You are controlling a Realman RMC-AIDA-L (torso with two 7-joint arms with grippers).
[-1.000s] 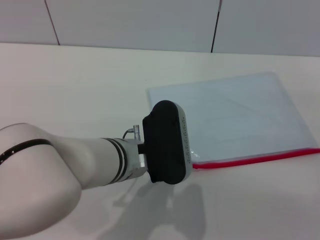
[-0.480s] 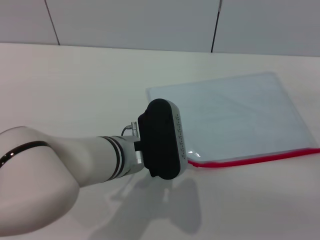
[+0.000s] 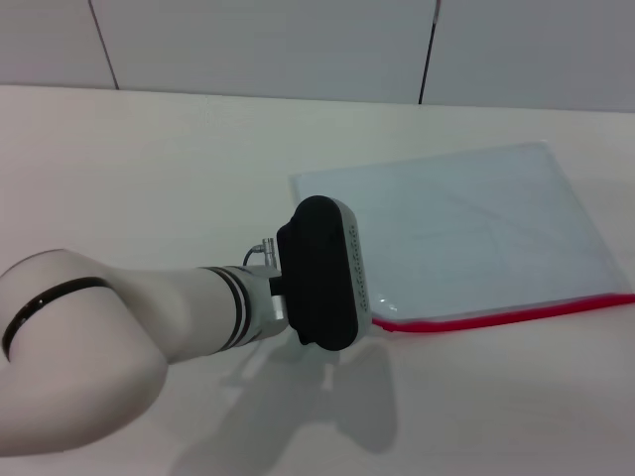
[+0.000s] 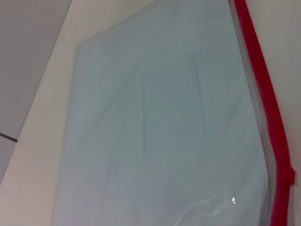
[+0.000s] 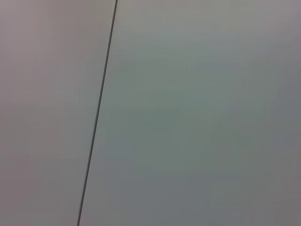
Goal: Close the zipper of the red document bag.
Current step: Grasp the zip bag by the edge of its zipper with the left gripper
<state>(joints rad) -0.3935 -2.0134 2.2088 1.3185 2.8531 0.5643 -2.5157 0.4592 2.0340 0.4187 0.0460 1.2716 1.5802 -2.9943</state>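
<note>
From the head view, the flat, translucent pale blue-grey document bag (image 3: 456, 233) lies on the white table (image 3: 149, 159); the left gripper (image 3: 322, 273) hangs at its near-left corner, grip state impossible to tell. The left wrist view shows the bright red zipper strip (image 4: 263, 89), apparently still unclosed. The right wrist view shows only wall.

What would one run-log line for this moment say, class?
left pincer: at bag's near-left corner, fingers hidden | zipper: along bag's near edge | right arm: out of view | bag flat on table
</note>
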